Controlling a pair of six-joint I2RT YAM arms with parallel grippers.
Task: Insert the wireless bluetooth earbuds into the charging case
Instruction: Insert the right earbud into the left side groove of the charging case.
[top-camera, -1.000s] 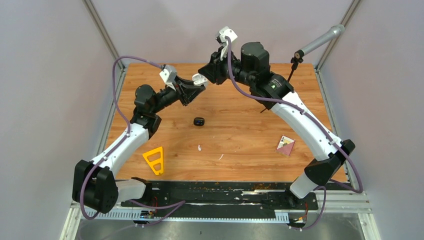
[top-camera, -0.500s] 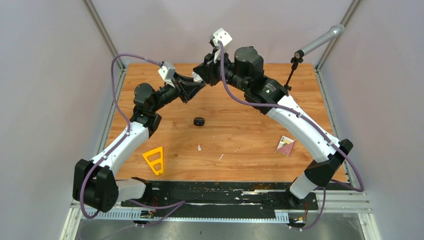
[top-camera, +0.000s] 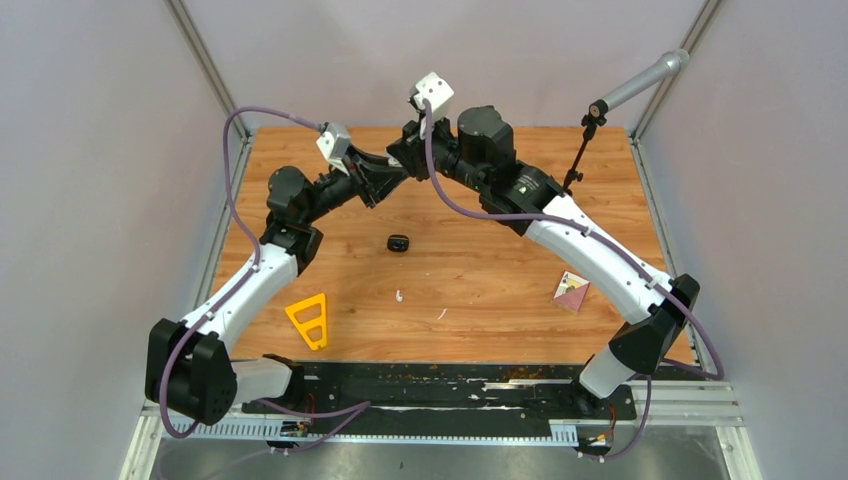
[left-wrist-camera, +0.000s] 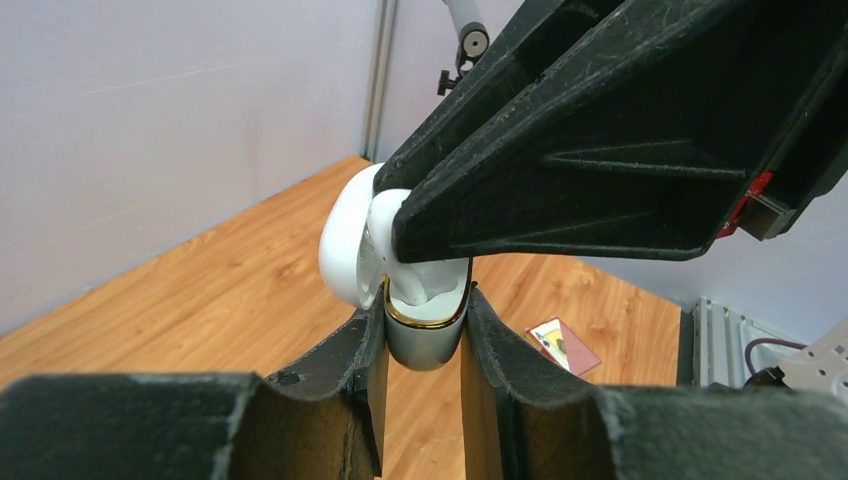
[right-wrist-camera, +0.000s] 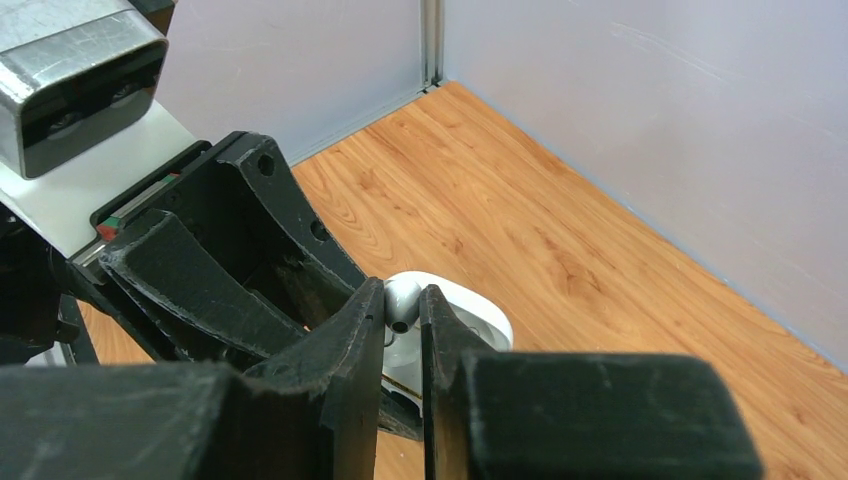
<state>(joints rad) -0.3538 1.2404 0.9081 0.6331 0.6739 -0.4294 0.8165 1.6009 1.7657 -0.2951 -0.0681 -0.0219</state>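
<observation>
White charging case (left-wrist-camera: 425, 345) sits clamped upright in my left gripper (left-wrist-camera: 422, 325) so my right gripper (right-wrist-camera: 402, 312), pinching an earbud (right-wrist-camera: 398, 294), can seat it.

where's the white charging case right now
Left wrist view: the white charging case is clamped in the left end effector above the table's far middle, with the right end effector holding a white earbud at its opening.

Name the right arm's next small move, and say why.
Probably nudge the right gripper slightly deeper toward the case. It pinches a white earbud right at the mouth of the open white case, which the left gripper clamps, and the bud does not look seated yet.
</observation>
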